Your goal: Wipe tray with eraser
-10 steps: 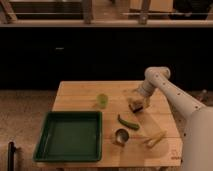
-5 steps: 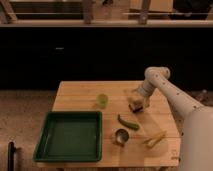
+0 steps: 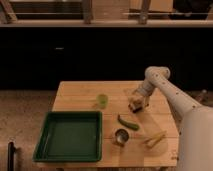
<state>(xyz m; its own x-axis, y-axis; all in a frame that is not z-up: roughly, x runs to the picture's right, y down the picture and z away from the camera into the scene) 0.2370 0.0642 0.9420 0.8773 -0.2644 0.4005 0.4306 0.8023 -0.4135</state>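
Note:
The dark-green tray [image 3: 70,136] lies on the front left of the wooden table [image 3: 80,97], with nothing in it. The eraser [image 3: 133,107], a small tan block, sits on the table's right half, well apart from the tray. My gripper [image 3: 137,100] comes down from the white arm on the right and sits directly on top of the eraser, covering its upper part. I cannot make out whether the eraser is gripped.
A small green cup [image 3: 102,100] stands mid-table. A green curved vegetable [image 3: 128,122], a metal cup [image 3: 121,135] and a yellow stick [image 3: 156,139] lie between the eraser and the table's front right. A dark wall runs behind the table.

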